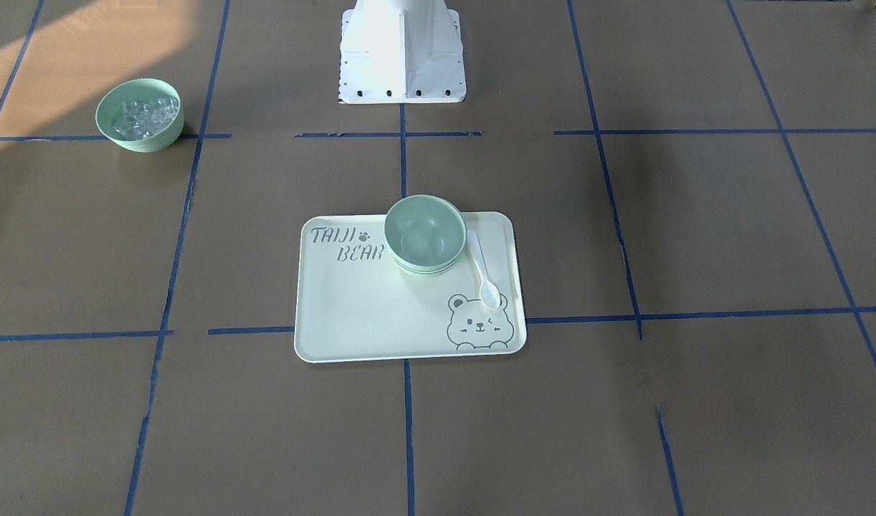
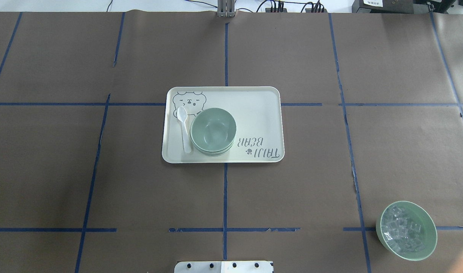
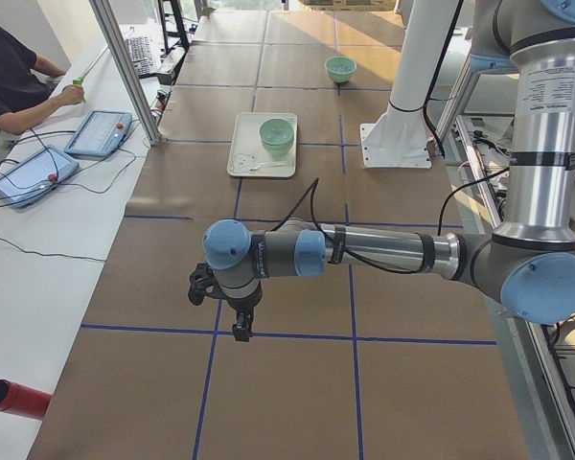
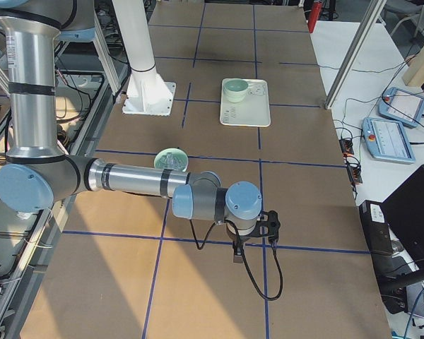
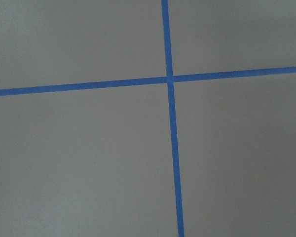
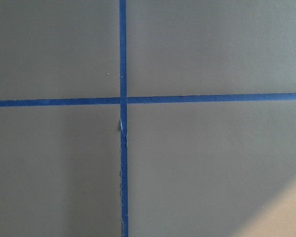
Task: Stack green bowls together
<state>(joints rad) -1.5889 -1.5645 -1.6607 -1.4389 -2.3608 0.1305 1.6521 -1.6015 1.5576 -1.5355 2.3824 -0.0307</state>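
Observation:
The green bowls (image 1: 424, 233) sit nested in one stack on the pale tray (image 1: 352, 315), near its edge toward the robot; the stack also shows in the overhead view (image 2: 213, 131). Neither gripper is in the front or overhead view. In the left side view my left gripper (image 3: 241, 331) hangs over bare table far from the tray. In the right side view my right gripper (image 4: 238, 256) hangs over bare table too. I cannot tell whether either is open or shut. Both wrist views show only brown paper and blue tape.
A white spoon (image 2: 184, 129) lies on the tray (image 2: 262, 113) beside the stack. A matching green bowl with clear cubes (image 2: 406, 230) stands near the robot's right side. The robot's white base (image 1: 401, 50) is at the table edge. A person sits at the operators' side (image 3: 10, 77).

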